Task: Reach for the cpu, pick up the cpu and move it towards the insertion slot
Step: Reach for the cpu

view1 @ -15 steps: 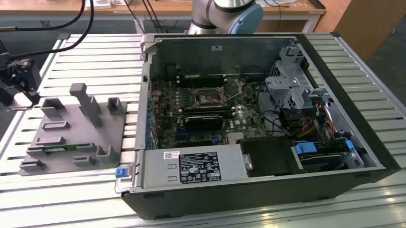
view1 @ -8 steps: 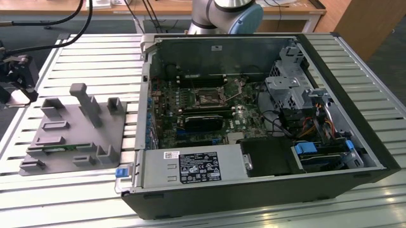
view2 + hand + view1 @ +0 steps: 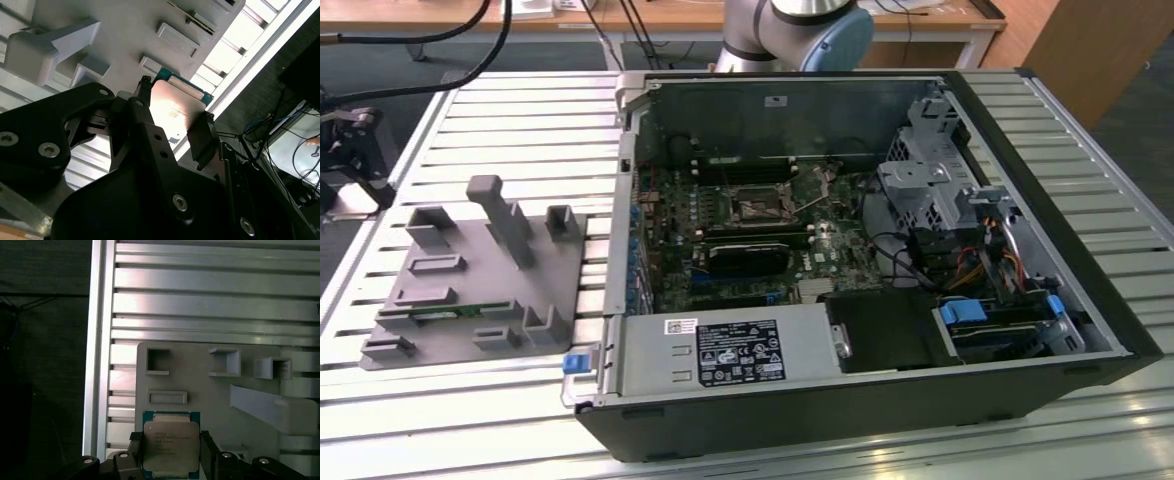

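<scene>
Open-topped case point(image 3: 854, 420), insertion slot point(image 3: 757, 208) uncovered, tall grey post point(image 3: 265, 405) near pincer point(image 3: 171, 450)

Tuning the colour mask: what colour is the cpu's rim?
The cpu has a teal-green rim; clearest in the first wrist view.

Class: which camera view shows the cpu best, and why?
The first wrist view: the cpu faces the camera squarely, its metal top plain to see, held in the gripper. The second wrist view shows it slanted and washed by glare. The exterior view shows the insertion slot.
</scene>
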{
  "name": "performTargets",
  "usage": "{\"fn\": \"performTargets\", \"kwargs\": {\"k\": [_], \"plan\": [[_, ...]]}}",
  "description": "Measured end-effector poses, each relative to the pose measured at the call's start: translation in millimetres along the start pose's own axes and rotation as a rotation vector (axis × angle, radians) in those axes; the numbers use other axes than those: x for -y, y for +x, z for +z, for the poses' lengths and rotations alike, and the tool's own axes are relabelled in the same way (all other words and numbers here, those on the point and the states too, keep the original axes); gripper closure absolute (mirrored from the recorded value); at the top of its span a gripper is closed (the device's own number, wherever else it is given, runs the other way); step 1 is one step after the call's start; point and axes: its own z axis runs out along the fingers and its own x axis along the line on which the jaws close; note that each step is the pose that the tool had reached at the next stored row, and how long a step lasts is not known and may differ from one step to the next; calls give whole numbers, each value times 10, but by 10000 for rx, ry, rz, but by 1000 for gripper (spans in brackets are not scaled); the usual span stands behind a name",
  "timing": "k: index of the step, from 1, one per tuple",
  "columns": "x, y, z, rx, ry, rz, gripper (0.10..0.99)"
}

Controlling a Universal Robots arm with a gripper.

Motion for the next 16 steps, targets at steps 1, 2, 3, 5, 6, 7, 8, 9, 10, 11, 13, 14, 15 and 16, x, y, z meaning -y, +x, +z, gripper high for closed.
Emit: {"fn": "performTargets", "kwargs": {"k": [1,2,3,5,6,7,8,9,10,11,13,14,15,16], "plan": [[-1,0,-9,0,0,0,545],[-2,0,-17,0,1,0,545],[-3,0,-25,0,1,0,545],[-6,0,-42,0,2,0,545],[-7,0,-50,0,3,0,545],[-8,0,-59,0,3,0,545],[-9,0,-68,0,3,0,545],[-10,0,-76,0,3,0,545],[-11,0,-85,0,3,0,545],[-12,0,-94,0,4,0,545],[-14,0,-112,0,4,0,545],[-15,0,-121,1,4,0,545],[-16,0,-130,1,5,0,545],[-17,0,-139,-1,6,0,545]]}}
